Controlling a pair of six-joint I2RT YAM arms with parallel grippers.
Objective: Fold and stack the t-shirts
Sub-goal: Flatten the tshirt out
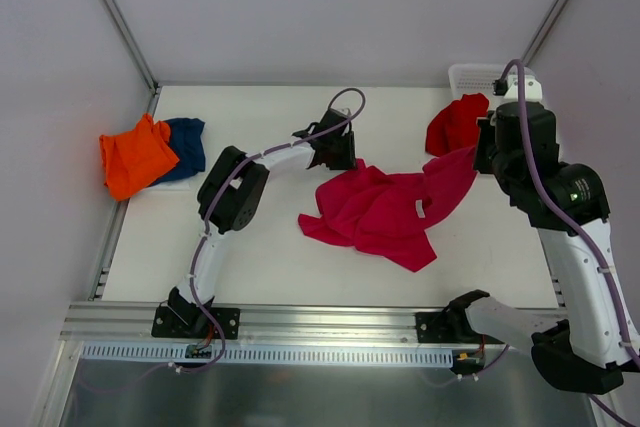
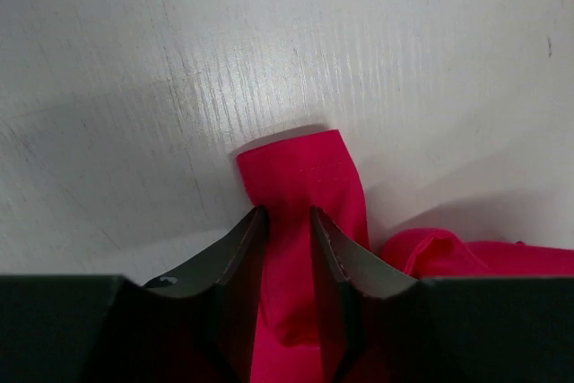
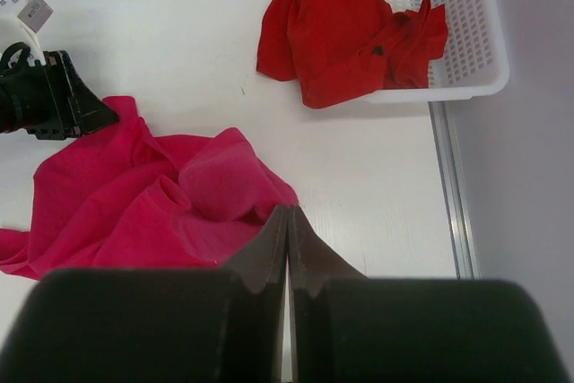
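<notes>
A magenta-pink t-shirt (image 1: 375,209) lies crumpled mid-table. My left gripper (image 1: 335,152) is at its far left corner. In the left wrist view, a fold of the pink cloth (image 2: 300,177) fills the gap of that gripper (image 2: 289,213), which is closing on it. My right gripper (image 1: 484,155) is shut at the shirt's right end, where a strip of cloth stretches up to it. The right wrist view shows the cloth (image 3: 134,204) reaching the closed tips of that gripper (image 3: 288,211). A bright red t-shirt (image 1: 455,125) hangs half out of the basket. Orange (image 1: 135,155) and navy (image 1: 187,142) t-shirts lie at far left.
A white mesh basket (image 1: 470,75) stands at the back right corner, its rim (image 3: 466,33) beside the metal table rail (image 3: 446,177). Walls close in the table on the left, back and right.
</notes>
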